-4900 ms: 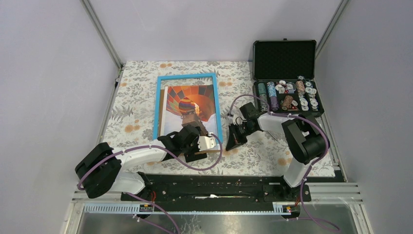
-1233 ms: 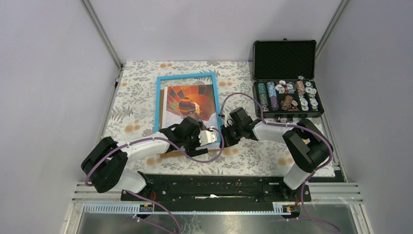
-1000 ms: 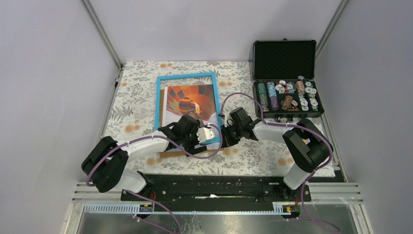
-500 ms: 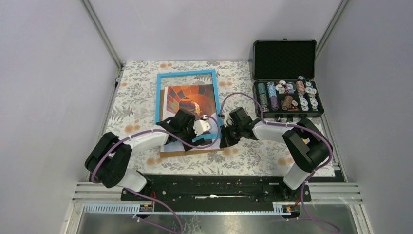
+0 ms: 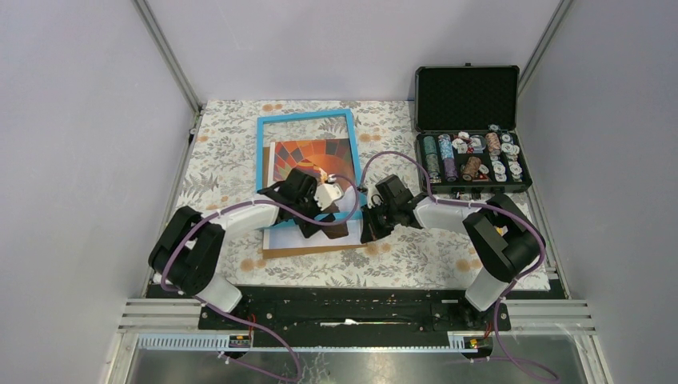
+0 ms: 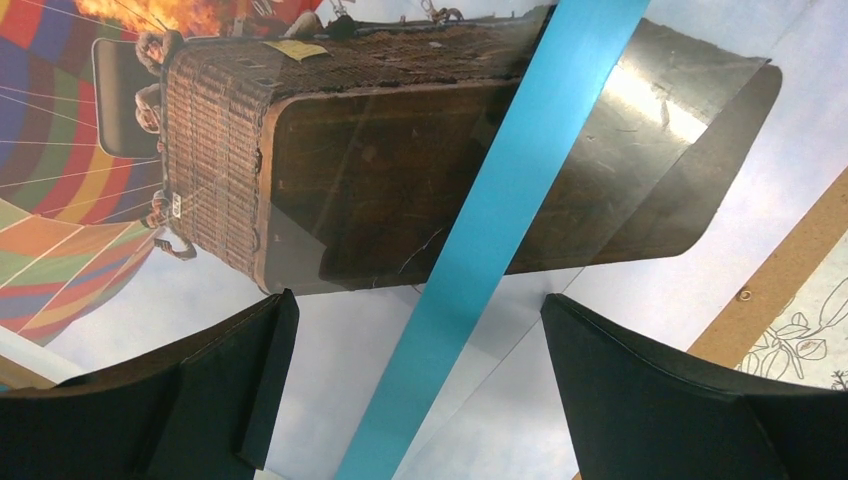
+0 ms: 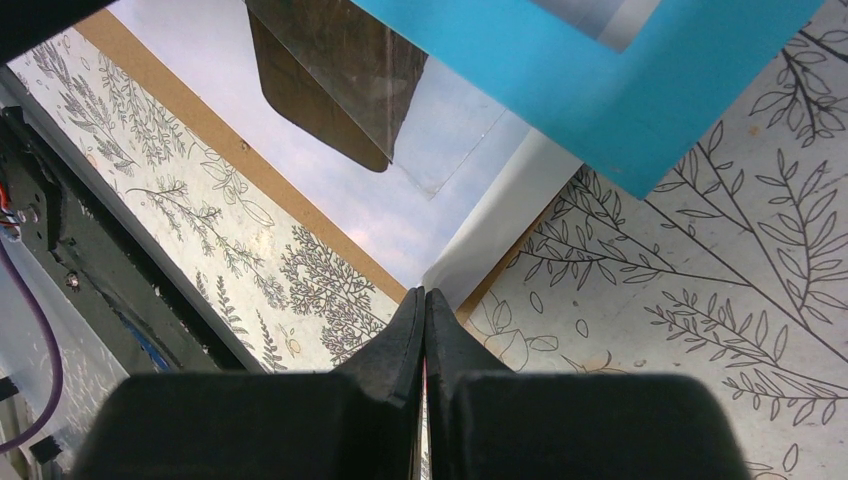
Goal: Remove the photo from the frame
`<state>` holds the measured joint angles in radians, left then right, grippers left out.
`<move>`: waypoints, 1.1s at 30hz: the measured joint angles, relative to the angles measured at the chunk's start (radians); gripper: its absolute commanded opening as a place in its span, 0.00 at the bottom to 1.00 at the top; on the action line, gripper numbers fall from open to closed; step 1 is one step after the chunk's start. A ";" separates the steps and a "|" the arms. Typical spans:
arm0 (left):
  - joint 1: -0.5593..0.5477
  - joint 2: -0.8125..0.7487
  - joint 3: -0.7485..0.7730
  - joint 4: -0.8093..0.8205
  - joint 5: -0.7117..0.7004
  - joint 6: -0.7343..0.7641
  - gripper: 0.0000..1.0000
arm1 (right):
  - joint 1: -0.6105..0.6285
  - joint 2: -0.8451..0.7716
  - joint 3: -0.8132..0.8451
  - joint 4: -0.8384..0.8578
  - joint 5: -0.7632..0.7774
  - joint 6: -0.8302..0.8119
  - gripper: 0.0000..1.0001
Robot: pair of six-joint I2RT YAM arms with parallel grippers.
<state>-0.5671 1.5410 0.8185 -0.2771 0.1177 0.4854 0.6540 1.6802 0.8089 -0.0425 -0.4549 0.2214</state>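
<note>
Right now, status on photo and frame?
Left gripper open, astride light-blue rectangular frame bar. Right gripper shut at balloon photo print corner. Print partly uncovered; brown backing board beneath.

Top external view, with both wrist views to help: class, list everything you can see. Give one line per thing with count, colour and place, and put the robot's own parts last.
frame: one, light blue, table centre, lying over the photo's far part
photo: one, orange balloon on pale sky, its near edge outside the frame
backing board: one, brown, under the photo
case: one, black, open, far right
poker chips: many, mixed colours, inside the case
tablecloth: one, pale floral, covering the table
arms: two, white and black, near edge
left gripper: open, straddling the frame's near bar
right gripper: shut, at the photo's near right corner
</note>
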 measured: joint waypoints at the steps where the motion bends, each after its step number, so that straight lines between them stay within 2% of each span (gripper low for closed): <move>1: 0.002 -0.003 0.000 -0.002 0.002 0.000 0.99 | 0.000 0.000 0.003 -0.005 0.001 0.000 0.05; 5: 0.013 -0.097 -0.018 -0.013 0.046 0.031 0.98 | 0.000 0.000 0.029 -0.049 0.000 0.000 0.31; 9: -0.017 -0.266 -0.029 -0.038 0.115 0.100 0.91 | 0.000 -0.014 0.059 -0.095 -0.002 0.002 0.48; 11: -0.050 -0.305 -0.029 -0.060 0.147 0.138 0.87 | 0.000 -0.029 0.075 -0.117 -0.004 0.000 0.50; 15: -0.102 -0.283 -0.038 -0.113 0.179 0.188 0.77 | -0.016 -0.048 0.113 -0.158 -0.034 -0.002 0.51; 21: -0.146 -0.260 -0.086 -0.145 0.170 0.244 0.74 | -0.092 -0.048 0.115 -0.217 -0.097 0.000 0.56; 28: -0.207 -0.205 -0.090 -0.108 0.150 0.240 0.56 | -0.104 0.008 0.115 -0.223 -0.220 0.020 0.64; 33: -0.207 -0.162 -0.100 -0.085 0.126 0.243 0.54 | -0.105 0.047 0.115 -0.233 -0.256 0.030 0.64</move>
<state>-0.7738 1.3792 0.7185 -0.3618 0.2440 0.7284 0.5495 1.7275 0.9241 -0.2756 -0.7105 0.2516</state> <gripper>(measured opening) 0.547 0.637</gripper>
